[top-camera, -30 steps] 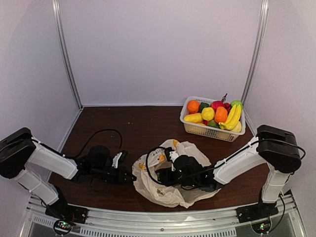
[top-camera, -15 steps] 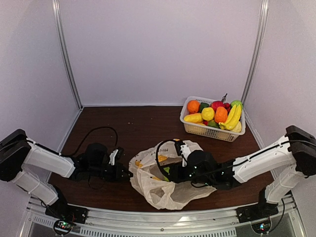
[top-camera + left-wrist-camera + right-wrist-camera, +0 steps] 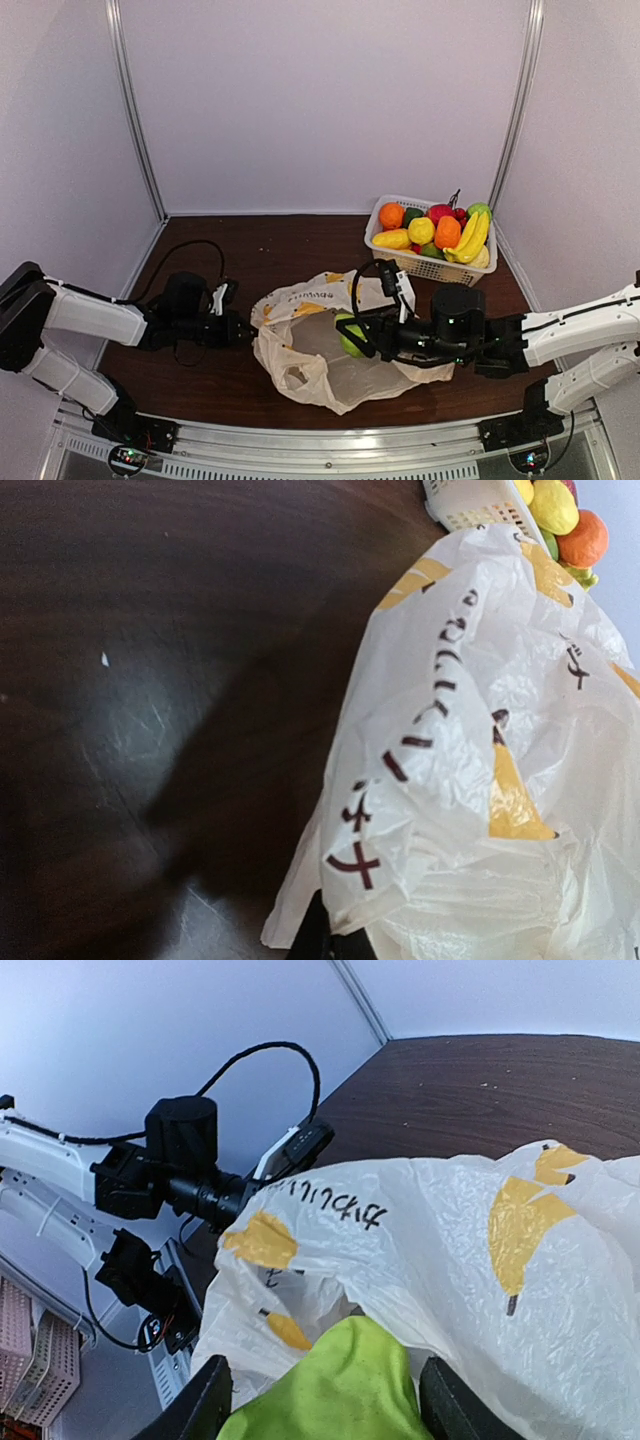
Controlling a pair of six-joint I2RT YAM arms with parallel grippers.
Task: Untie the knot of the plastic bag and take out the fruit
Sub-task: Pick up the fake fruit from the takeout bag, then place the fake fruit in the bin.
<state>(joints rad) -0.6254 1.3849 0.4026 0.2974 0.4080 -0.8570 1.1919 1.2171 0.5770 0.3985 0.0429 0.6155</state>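
White booth walls enclosed a dark brown wooden desk [image 3: 280, 250]. Near its front middle lay the plastic bag [image 3: 310, 365], a crumpled cream one with yellow-orange marks and dark lettering, slack and spread between the two arms. At the far right stood a white lattice basket [image 3: 425, 266], well apart from the bag, heaped with a banana bunch [image 3: 472, 238] and round orange, yellow, red and green pieces. The green fruit [image 3: 349, 336] was held up above the bag's open middle, clasped on both sides by the right gripper [image 3: 352, 338]. The left gripper [image 3: 244, 330], pressed together, pinched the bag's left edge low over the desk.
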